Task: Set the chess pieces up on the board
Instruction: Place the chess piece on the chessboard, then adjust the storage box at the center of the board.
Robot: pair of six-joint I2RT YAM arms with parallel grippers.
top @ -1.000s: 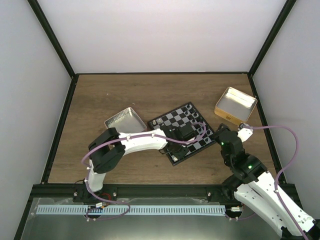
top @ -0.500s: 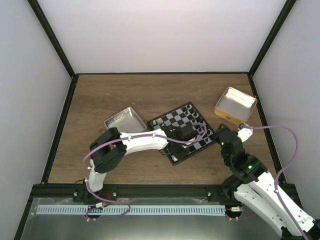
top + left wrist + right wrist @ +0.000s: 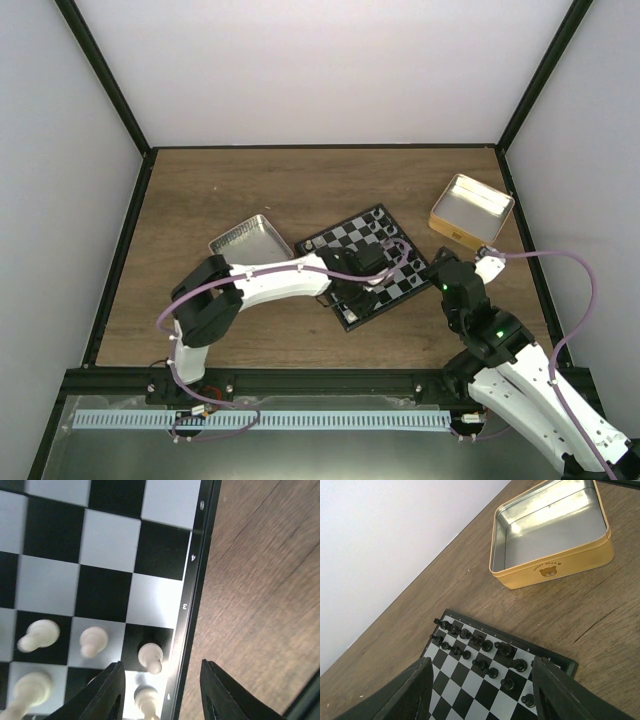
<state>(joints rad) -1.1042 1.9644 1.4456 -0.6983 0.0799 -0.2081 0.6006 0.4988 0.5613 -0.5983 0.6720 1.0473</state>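
The board (image 3: 340, 240) lies tilted in the middle of the table. My left gripper (image 3: 160, 695) hangs open low over the board's (image 3: 110, 540) near corner, by the numbered rim. A cream-white piece (image 3: 145, 700) stands free between its fingers (image 3: 111, 692), and a white pawn (image 3: 150, 657) stands just ahead. More white pieces (image 3: 42, 632) fill the squares to the left. My right gripper (image 3: 480, 695) is open and holds nothing, above the board's (image 3: 470, 690) right edge. Black pieces (image 3: 485, 645) stand in two rows there.
A yellow tin (image 3: 472, 210) sits open at the back right, also in the right wrist view (image 3: 550, 535). A silver tin tray (image 3: 250, 240) lies left of the board. The left arm (image 3: 280, 282) stretches across the board's near side.
My left gripper's jaws have parted, and a white piece now stands free between them. The left arm's elbow has shifted slightly left. The right arm has not moved.
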